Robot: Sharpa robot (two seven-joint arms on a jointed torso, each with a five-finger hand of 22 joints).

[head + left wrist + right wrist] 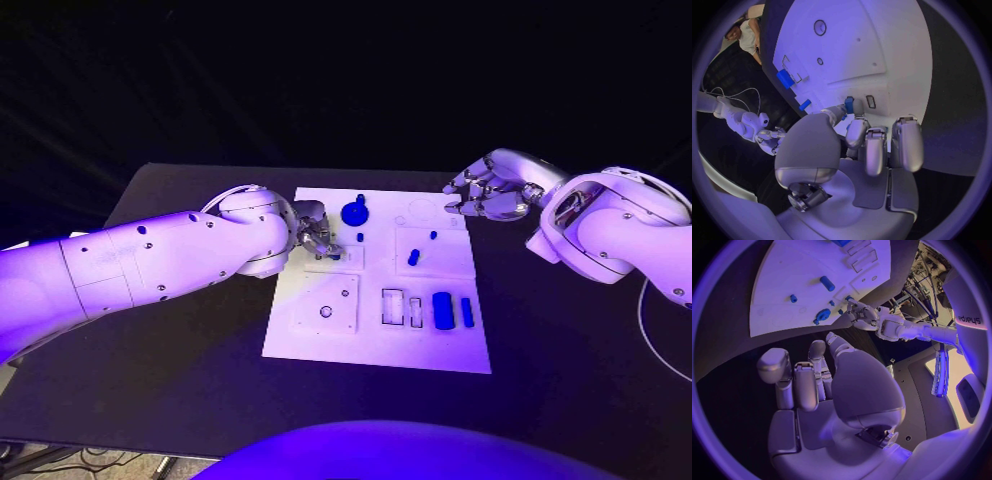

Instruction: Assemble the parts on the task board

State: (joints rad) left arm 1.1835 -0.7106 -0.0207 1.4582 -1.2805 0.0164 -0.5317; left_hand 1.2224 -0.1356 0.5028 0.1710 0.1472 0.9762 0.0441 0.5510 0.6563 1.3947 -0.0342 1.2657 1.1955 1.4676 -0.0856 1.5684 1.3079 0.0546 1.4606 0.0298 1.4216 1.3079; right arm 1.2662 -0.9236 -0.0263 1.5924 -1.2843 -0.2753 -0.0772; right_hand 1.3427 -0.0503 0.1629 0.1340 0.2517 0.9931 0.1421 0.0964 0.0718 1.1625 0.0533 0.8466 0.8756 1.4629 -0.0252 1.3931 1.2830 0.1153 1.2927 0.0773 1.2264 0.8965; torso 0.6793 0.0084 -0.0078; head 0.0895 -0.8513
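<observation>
The white task board (375,335) lies mid-table. My left hand (320,242) hovers over its left half and pinches a small blue part (849,105) between thumb and a finger, next to a rectangular slot (871,101). On the board lie a round blue knob piece (355,213), two small blue pegs (359,237) (433,235), an oblong blue part (414,257) and two blue bars (444,311) (466,312). My right hand (488,195) hangs by the board's far right corner, fingers curled in, holding nothing (811,380).
Empty outlined slots (392,306) and round holes (326,311) mark the board's near half. Black table (188,360) surrounds the board on all sides. My left forearm (144,265) crosses the table's left part.
</observation>
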